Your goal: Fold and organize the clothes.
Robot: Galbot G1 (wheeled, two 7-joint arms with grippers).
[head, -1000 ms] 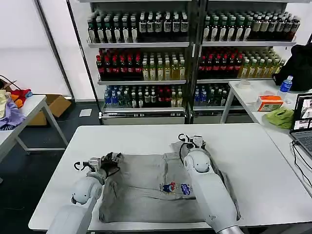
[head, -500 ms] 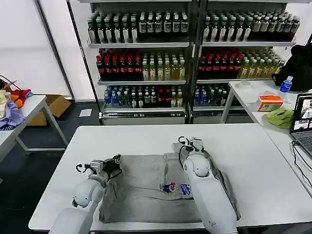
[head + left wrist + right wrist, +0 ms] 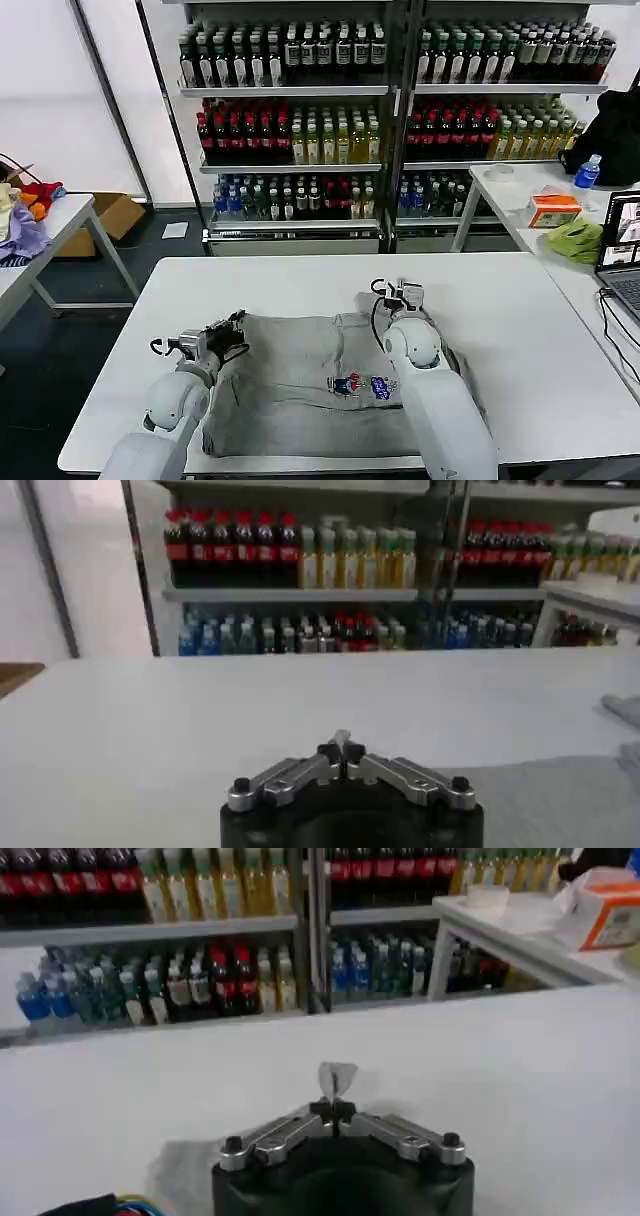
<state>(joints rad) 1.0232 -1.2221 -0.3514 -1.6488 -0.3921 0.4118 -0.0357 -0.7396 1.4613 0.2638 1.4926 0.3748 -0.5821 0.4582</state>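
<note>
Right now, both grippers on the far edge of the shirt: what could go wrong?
1. The right gripper pinches just a small tip of grey cloth; it could slip out on the lift.
2. The left gripper is shut at the shirt's far left corner, with no cloth seen between its tips; it may have missed.
3. If one side lets go, the fold will likely come out skewed on the table.

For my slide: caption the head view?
Both hands, left and right, shut at a grey shirt's far corners on the table.

Soft matt cloth shirt [image 3: 300, 385] on a smooth white table [image 3: 520, 330]
</note>
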